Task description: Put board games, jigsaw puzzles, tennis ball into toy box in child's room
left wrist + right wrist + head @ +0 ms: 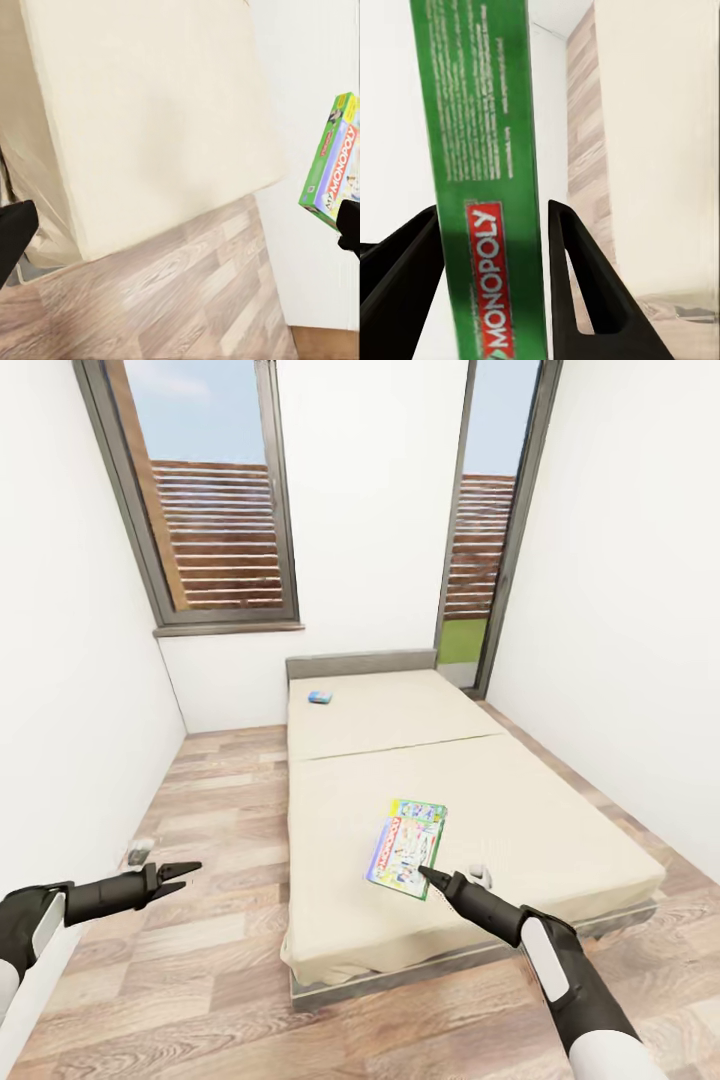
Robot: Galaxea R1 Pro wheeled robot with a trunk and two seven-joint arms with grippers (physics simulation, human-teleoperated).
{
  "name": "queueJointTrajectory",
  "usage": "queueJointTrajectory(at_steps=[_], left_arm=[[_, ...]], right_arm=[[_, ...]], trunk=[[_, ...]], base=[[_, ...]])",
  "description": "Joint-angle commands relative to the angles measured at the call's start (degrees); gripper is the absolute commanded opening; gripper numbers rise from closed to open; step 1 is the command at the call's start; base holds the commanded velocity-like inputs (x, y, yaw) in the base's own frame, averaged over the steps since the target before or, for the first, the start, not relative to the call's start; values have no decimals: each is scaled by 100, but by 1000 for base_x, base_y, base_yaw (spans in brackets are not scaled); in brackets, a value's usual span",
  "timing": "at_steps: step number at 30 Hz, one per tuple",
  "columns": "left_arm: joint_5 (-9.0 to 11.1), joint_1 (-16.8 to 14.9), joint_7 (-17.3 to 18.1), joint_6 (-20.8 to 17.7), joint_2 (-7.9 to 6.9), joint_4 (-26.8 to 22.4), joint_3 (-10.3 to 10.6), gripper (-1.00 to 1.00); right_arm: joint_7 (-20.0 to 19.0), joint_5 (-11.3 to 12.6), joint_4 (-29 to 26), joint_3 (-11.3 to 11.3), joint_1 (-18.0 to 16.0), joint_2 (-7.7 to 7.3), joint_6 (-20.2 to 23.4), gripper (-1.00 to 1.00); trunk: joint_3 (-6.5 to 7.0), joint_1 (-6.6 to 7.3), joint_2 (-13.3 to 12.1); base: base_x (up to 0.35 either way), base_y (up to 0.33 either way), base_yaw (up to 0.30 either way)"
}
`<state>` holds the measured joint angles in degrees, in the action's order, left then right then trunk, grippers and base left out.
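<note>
A green-edged pastel board game (407, 847) lettered "MONOPOLY" is at the near part of the beige bed (540, 810). My right gripper (428, 874) is at its near edge. In the right wrist view the box's green edge (487, 187) stands between the two fingers, which press its faces, so my right gripper (495, 217) is shut on it. A smaller blue board game (320, 697) lies by the grey headboard (360, 662). My left gripper (188, 876) hangs open over the floor left of the bed, holding nothing. The left wrist view shows its fingers (15, 232) wide apart and the Monopoly box (334, 161) beyond.
White walls close in on both sides of the bed. Tall dark-framed windows (215, 500) stand behind it. Wood-plank floor (210, 790) runs along the bed's left side, with a small grey object (140, 850) by the left wall.
</note>
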<state>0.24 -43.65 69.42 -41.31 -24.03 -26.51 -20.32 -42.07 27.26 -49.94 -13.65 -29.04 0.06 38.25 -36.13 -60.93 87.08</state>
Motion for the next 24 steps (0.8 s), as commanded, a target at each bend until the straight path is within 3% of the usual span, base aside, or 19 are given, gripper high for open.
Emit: queueJointTrajectory(at_steps=[1,4,7,19,24], left_arm=[[-7,-2,6,-96,79,-67,-11,100],[-55,-3,-16,-147,307,-329,12,100],[-85,-3,-46,-164,387,-443,56,100],[-111,-3,-118,-172,450,-543,307,100],[-108,-3,-126,-168,451,-547,330,100]], right_arm=[[-19,33,2,-10,-5,-25,41,-100],[-36,32,2,-13,-5,-65,42,-100],[-42,28,2,-14,-5,-77,40,-100],[-47,32,2,-28,-5,-206,33,-100],[-49,38,4,-234,0,-284,39,-100]], trunk=[[18,23,-39],[84,89,-159],[150,155,-279],[416,418,-761],[526,528,-961]], base=[[0,0,-255],[0,0,-255],[0,0,-255],[-75,-1,-256],[-28,-86,-256]])
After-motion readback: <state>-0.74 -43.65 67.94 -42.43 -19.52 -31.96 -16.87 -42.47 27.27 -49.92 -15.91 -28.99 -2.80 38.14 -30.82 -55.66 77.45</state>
